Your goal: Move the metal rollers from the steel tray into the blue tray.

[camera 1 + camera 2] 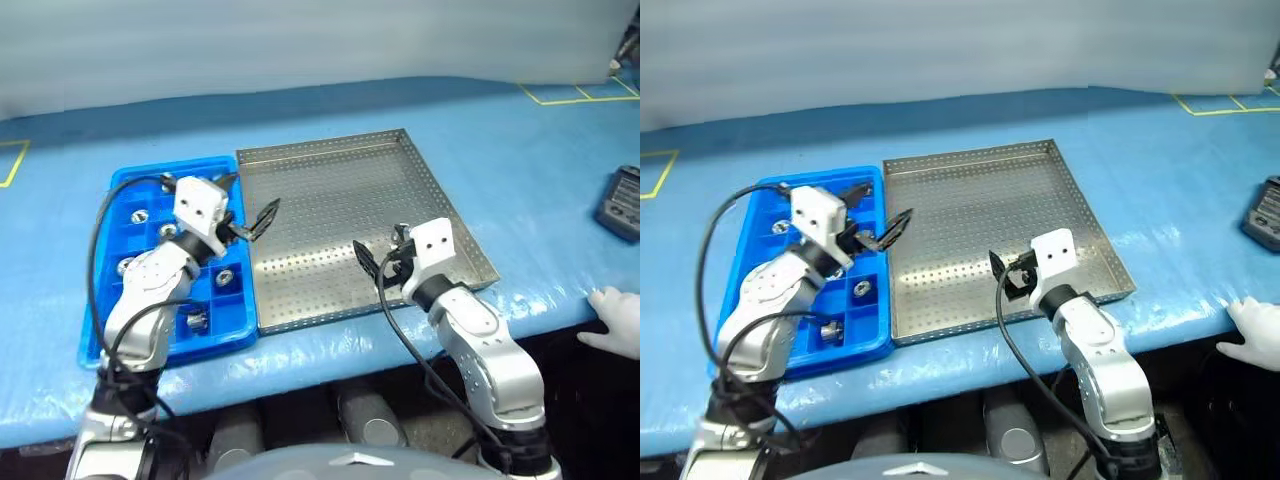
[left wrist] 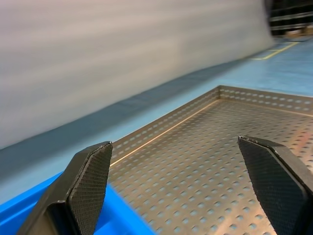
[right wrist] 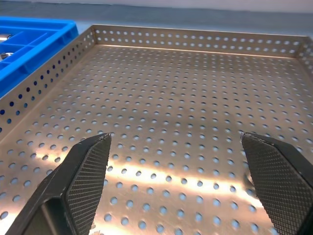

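Beside the steel tray [image 1: 330, 200], the blue tray [image 1: 120, 190] runs lengthwise.

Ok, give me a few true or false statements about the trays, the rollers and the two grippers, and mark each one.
1. The steel tray has no rollers lying on it. True.
2. The blue tray sits on the robot's right of the steel tray. False: it sits on the left, edge to edge with it.
3. The metal rollers sit in the blue tray's compartments. True.
4. The right gripper is shut on a roller. False: its jaws are wide open and empty.
5. The left gripper is open. True.
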Controlling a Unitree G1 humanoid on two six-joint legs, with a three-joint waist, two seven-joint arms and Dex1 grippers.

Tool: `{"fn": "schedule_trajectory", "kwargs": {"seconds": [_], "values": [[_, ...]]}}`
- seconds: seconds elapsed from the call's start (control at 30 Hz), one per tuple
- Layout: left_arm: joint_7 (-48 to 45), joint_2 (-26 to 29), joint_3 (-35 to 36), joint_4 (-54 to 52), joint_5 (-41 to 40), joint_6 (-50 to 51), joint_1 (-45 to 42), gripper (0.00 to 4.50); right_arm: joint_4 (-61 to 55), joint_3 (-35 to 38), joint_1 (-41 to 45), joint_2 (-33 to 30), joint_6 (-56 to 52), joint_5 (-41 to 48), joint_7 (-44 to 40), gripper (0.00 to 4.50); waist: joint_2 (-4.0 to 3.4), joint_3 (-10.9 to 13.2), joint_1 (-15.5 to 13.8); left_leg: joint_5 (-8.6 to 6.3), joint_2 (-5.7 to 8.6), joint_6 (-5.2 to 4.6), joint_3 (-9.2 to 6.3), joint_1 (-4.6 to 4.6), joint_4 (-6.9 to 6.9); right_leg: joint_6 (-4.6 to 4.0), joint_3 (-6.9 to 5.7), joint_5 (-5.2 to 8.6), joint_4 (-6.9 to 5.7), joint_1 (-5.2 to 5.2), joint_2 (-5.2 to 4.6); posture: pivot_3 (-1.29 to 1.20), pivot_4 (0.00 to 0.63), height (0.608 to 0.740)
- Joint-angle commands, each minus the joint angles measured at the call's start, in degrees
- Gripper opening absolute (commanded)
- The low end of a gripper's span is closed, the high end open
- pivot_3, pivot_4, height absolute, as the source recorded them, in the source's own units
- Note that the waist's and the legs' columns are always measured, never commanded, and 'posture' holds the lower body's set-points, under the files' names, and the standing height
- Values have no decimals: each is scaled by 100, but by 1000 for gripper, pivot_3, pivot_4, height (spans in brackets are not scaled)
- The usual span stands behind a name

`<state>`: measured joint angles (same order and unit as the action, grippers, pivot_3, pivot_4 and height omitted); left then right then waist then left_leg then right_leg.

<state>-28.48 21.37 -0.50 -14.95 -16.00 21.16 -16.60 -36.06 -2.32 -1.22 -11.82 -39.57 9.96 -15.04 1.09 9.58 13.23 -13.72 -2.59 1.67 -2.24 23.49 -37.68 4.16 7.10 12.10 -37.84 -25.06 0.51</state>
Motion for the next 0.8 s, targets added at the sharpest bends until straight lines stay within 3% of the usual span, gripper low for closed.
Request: {"fn": "schedule_trajectory", "kwargs": {"seconds": [0.03,0.33,0.4,0.6,0.8], "values": [[-368,-81,-297,594,-96,288,-627,4500,-592,136,-249,-84,-17,156,0,4477,0,0,162,0,0,0,-2,0,0,1,0,0,0,1,2,-371,150,740],[-1061,-582,-1029,2887,332,-12,-2193,4500,-1023,189,-816,-156,-47,221,159,4477,-1,0,786,0,3,-1,-10,-24,6,3,0,1,4,29,2,-453,150,740],[-1011,-817,-1165,3648,552,-242,-2533,4500,-1079,137,-917,-108,-49,191,251,4477,3,1,1031,-1,3,-1,-4,-42,16,1,7,3,7,41,2,-491,150,740],[-809,-1307,-1172,5579,1042,-970,-3224,4500,-1193,2,-1097,-46,-26,163,445,4477,7,4,1398,0,7,-2,11,-67,44,8,24,9,16,52,1,-533,150,740],[-505,-1534,-1131,6640,1370,-1406,-3486,4500,-1215,-75,-1113,-39,-17,169,542,4477,12,7,1685,-1,7,-3,20,-64,65,15,34,11,18,52,2,-535,150,740]]}}
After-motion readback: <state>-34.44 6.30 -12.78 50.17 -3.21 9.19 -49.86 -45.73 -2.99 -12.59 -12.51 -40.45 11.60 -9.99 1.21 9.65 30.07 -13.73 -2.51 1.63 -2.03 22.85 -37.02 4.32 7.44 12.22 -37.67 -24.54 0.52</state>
